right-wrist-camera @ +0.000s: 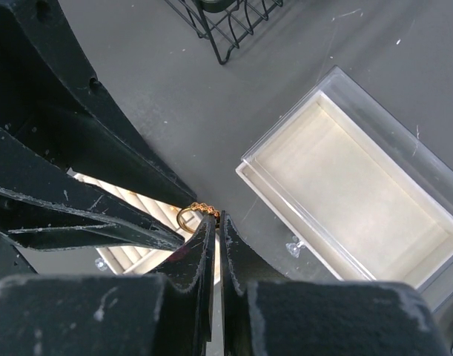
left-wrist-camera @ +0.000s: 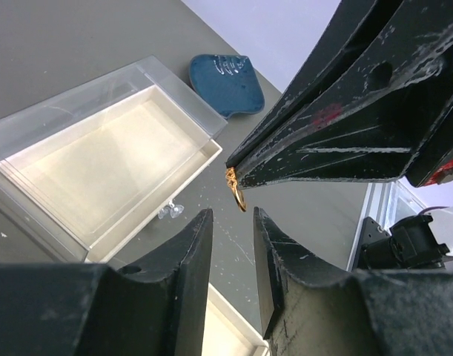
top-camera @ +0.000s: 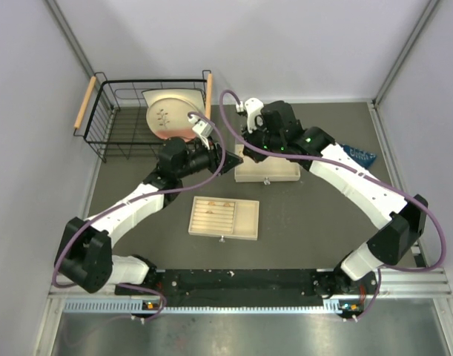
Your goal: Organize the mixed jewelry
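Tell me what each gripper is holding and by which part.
The right gripper pinches a gold ring by its textured section, right at the fingertips. The left gripper is open, holding nothing.

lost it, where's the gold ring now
In the left wrist view, the gold ring is pinched by the right gripper, just ahead of the open left gripper.

Hidden, clipped or too small to read

From above, cannot tell apart the tiny pieces in the ridged tray (top-camera: 222, 217); cannot find the gold ring (right-wrist-camera: 187, 215) there at all, lost where the arms meet. Half buried under the right arm: beige box (top-camera: 274, 172) and blue dish (top-camera: 357, 156). From the right wrist, ring partly masked by the right gripper (right-wrist-camera: 213, 221) pinching it, tray mostly behind the left fingers (right-wrist-camera: 85, 222), wire basket (right-wrist-camera: 227, 30) cut by the top edge.
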Robot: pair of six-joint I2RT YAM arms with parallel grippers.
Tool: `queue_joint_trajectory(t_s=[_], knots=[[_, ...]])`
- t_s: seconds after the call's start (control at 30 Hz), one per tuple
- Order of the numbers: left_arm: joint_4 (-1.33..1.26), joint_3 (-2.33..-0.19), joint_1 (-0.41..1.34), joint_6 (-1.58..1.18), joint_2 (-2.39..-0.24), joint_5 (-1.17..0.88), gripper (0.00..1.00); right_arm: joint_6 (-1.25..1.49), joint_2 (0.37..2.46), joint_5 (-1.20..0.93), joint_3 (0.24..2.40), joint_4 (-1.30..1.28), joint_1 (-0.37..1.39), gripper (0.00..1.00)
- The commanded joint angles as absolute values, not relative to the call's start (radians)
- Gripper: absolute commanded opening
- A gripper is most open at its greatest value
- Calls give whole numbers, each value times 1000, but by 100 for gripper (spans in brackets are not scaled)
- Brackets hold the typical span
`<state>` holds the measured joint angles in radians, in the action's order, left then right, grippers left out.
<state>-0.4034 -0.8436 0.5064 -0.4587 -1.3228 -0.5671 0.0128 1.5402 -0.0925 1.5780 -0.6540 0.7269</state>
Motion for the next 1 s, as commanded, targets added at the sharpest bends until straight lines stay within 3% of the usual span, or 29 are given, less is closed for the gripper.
queue_joint_trajectory(t_s=[0.0,0.33,0.53,0.87,0.9,0.97], knots=[[-465,-888,512,-477,-1321,-571,34,32,1545,-92,1618,-637,742,0],[-459,-907,512,-482,-1324,-577,22,34,1552,-97,1618,-637,742,0],[-460,-910,512,-486,-1335,-586,3,35,1551,-100,1617,-637,742,0],[-445,-905,512,-456,-1332,-586,0,15,1534,-136,1606,-638,744,0],[-440,-905,512,-446,-1331,-587,0,11,1528,-146,1605,-640,744,3],[-425,-905,509,-417,-1327,-595,0,5,1503,-166,1595,-640,744,18]])
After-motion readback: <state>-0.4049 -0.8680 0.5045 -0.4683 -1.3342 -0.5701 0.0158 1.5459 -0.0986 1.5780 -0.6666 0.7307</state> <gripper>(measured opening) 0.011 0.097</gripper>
